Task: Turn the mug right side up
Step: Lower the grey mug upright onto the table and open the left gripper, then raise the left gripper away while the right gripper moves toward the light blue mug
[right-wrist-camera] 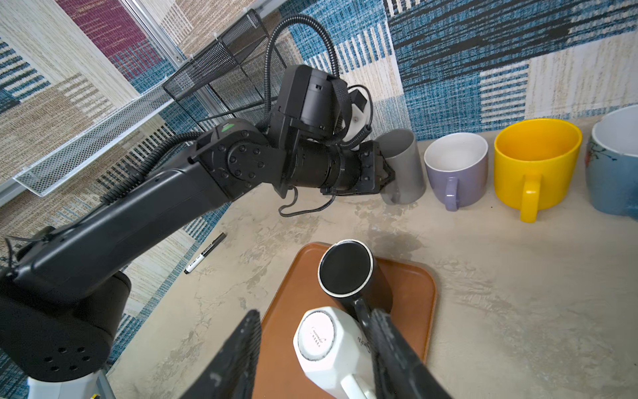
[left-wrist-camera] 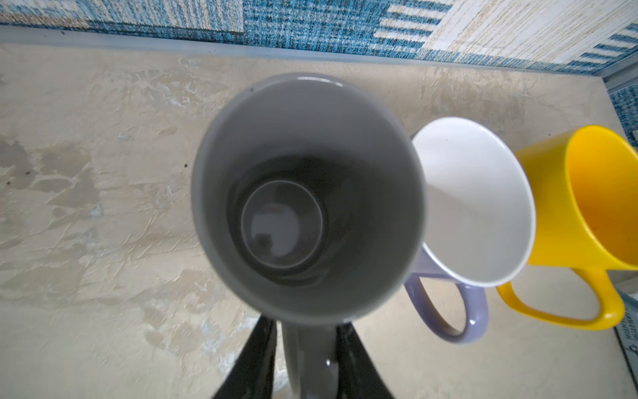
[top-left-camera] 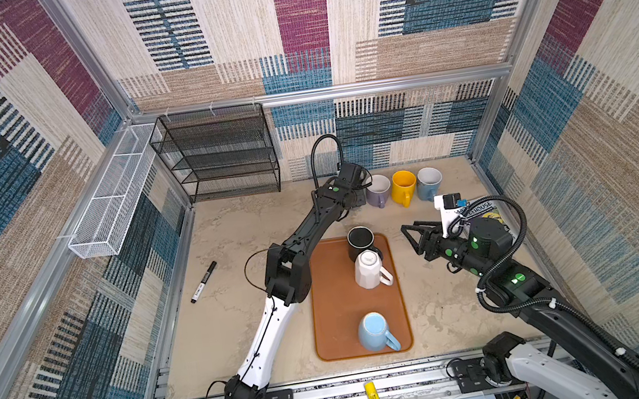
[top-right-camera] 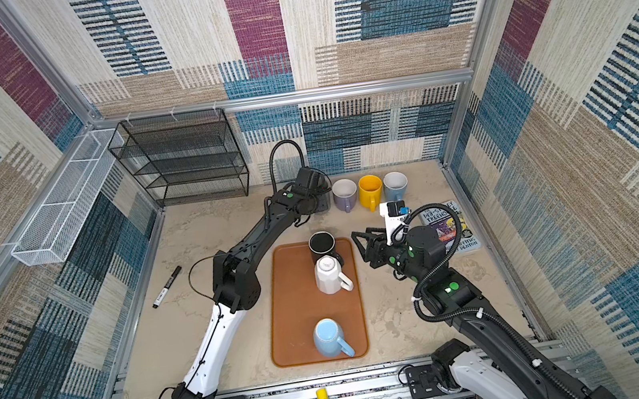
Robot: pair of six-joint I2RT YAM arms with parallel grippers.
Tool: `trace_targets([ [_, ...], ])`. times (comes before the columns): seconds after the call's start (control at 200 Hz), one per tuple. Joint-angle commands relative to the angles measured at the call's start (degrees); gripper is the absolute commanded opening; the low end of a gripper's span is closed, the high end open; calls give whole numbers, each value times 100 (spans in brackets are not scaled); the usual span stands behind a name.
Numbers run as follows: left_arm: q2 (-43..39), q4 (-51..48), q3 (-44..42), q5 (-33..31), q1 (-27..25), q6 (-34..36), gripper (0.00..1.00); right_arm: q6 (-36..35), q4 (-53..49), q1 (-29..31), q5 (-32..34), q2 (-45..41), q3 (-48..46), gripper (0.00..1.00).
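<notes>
Patchwork carpet lines the walls around a mottled beige bench (top-left-camera: 231, 241). At its back edge a grey mug (left-wrist-camera: 307, 193) stands mouth up, its rim touching or just beside a lilac mug (left-wrist-camera: 473, 200), with a yellow mug (left-wrist-camera: 593, 193) next along the row. The left hand (left-wrist-camera: 307, 324) has a finger on each side of the grey mug's handle (left-wrist-camera: 310, 359). Whether the fingers pinch the handle or sit slack around it cannot be told from the wrist view. The right hand (right-wrist-camera: 316, 313) hangs apart and empty beside the brown tray (top-left-camera: 338, 324). On the tray a black mug (top-left-camera: 361, 239), a white faceted mug (top-left-camera: 368, 269) and a pale blue mug (top-left-camera: 372, 330) all rest base up.

The grey mug looks like glazed ceramic, so it is probably rigid, fairly heavy for its size, slick and liable to chip. Its handle gives a narrow, secure place to hold, though the weight hangs off to one side and the mug may swing. Any release should happen only once the base sits flat, because the lilac neighbour is close enough to knock.
</notes>
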Motion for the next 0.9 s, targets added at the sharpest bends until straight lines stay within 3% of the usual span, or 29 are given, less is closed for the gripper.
trace_targets([
  [0.0, -385, 185, -198, 32, -2, 223, 29, -136, 46, 7, 111, 98, 120, 54],
  [0.195, -908, 102, -631, 73, -1, 442, 28, -280, 17, 0, 269, 216, 222, 54],
  [0.321, -1375, 64, -1082, 328, 2, 630, 19, -447, -151, 0, 275, 389, 348, 54],
  [0.626, -3375, 732, -3562, 575, 39, 1004, 20, -1047, -797, 0, 578, 861, 348, 53],
  [0.892, -4633, 1089, -5094, 986, 104, 1210, 20, -1033, -833, 151, 104, 1226, -12, 51],
])
